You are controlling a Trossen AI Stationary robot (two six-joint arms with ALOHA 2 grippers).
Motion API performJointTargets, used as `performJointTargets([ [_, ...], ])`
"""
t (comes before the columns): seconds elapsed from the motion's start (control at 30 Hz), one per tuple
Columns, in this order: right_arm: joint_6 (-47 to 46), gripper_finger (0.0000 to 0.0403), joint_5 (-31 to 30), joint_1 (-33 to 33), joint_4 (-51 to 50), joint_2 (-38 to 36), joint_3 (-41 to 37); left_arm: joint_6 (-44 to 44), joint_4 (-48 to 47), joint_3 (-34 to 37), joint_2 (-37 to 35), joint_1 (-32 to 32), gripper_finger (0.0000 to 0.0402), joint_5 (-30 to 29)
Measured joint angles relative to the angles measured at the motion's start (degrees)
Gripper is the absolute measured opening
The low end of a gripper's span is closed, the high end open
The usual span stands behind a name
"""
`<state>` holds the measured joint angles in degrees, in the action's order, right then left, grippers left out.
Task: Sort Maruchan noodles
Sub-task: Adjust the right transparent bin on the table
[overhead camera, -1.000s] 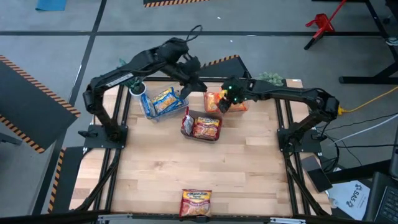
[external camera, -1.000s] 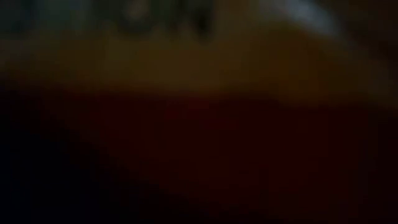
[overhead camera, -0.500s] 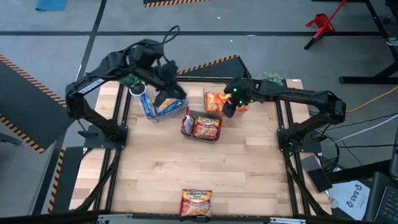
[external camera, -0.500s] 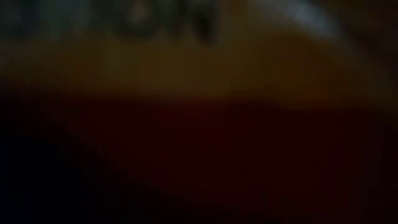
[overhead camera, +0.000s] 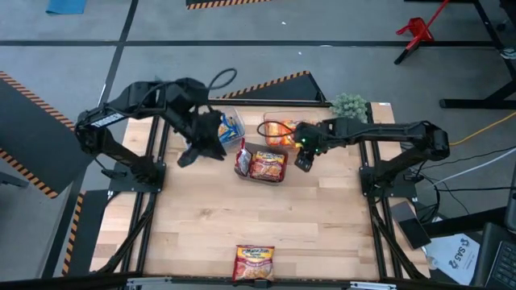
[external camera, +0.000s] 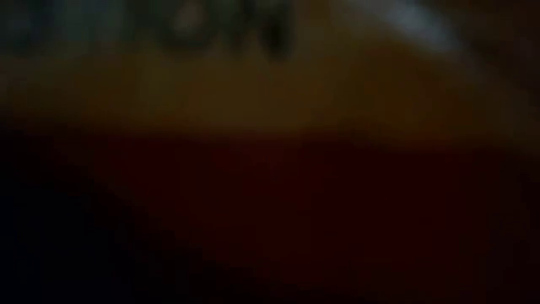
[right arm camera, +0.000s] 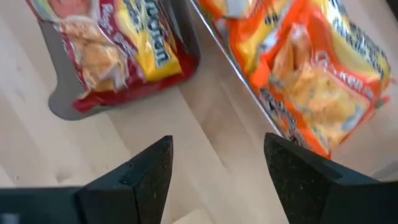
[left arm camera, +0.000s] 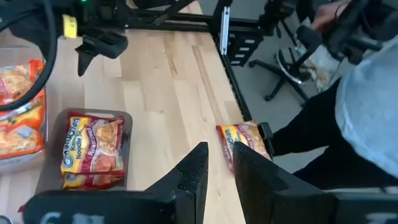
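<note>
Left hand (left arm camera: 219, 152): two dark, smooth fingers drawn close with only a narrow gap, nothing between them. It hangs above the left half of the surface (overhead camera: 242, 217), just inside its left edge and nearer the far edge than the near one. Right hand (right arm camera: 219, 146): fingers spread wide and empty, over bare wood toward the far right part of the surface, between a grey tray (right arm camera: 62, 102) and a clear bin (right arm camera: 242, 81). The grey tray is flat with rounded corners and holds a red-and-yellow noodle packet (right arm camera: 118, 43) of crinkly, glossy film. Part of the brand word, "ruchan", reads on its yellow band, and the smaller print cannot be read. The clear bin stands just beside the tray, nearer the far edge, and holds orange packets (right arm camera: 317, 81) whose lettering is too slanted to read. A blue-yellow packet (overhead camera: 231, 126) lies in a second clear container by the far edge, left of the tray. One more red packet (left arm camera: 239, 140) lies alone at the middle of the near edge, well apart from the rest. The surface is pale planked wood in a black metal frame (left arm camera: 227, 37), and its whole near half is open apart from that packet. Beyond the near edge stands a person (left arm camera: 367, 93) in a grey top. The low view is too dark to read.
</note>
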<state>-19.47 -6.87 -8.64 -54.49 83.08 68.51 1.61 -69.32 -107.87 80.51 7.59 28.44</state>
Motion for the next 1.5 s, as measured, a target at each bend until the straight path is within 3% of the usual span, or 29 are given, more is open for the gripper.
performJointTargets([
  [0.23, -5.52, 0.0239, 0.47, 3.46, 0.66, -0.01, -5.32, -1.21, 2.23, 0.02, -0.11, -4.93, 0.0069, -6.65],
  [0.43, -10.57, 0.0239, -0.09, 3.76, 2.46, 0.01, -9.12, -2.65, 3.83, 0.19, -0.07, -5.57, 0.0069, -7.36],
  [0.57, -10.65, 0.0239, -3.76, 2.68, 4.60, 0.01, -10.74, -3.52, 8.12, 2.83, -0.34, -5.93, 0.0069, -6.68],
  [0.9, -10.07, 0.0239, -7.13, -5.68, 14.33, 0.03, -17.75, -13.19, 26.70, 18.85, -8.43, -6.79, 0.0069, -4.90],
  [1.17, -6.90, 0.0239, -7.65, -13.54, 22.75, 0.05, -18.67, -21.36, 41.24, 31.54, -16.78, -7.04, 0.0069, -8.29],
  [1.4, -5.80, 0.0239, -9.09, -20.72, 27.16, 0.05, -18.67, -24.61, 43.21, 36.29, -19.26, -7.86, 0.0069, -11.70],
  [1.5, -5.59, 0.0239, -5.01, -22.79, 27.57, 0.05, -18.48, -25.45, 43.18, 36.48, -19.19, -8.20, 0.0069, -11.40],
])
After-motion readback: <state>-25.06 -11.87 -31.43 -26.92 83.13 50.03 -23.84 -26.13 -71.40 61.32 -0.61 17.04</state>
